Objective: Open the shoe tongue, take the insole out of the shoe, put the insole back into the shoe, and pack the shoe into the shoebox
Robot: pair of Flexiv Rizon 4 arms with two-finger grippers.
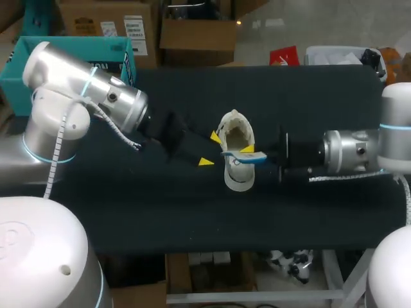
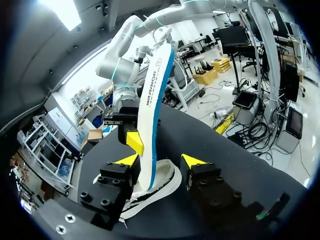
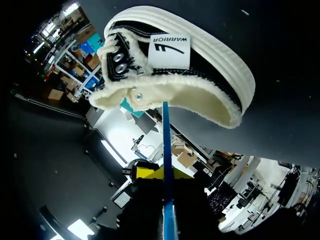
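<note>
A cream and black shoe lies mid-table, its opening up. My right gripper comes in from the right and is shut on the white, blue-edged insole, which rises out of the shoe. In the left wrist view the insole stands upright over the shoe, pinched by my right gripper. My left gripper is open, its fingers set to go on either side of the insole, with a gap on one side. From above, my left gripper sits just left of the shoe. The right wrist view shows the insole edge-on between the fingers of my right gripper, with the shoe ahead.
The black tabletop spreads out on all sides of the shoe. Both arms lie low over it, the left one slanting in from the back left, the right one level from the right edge.
</note>
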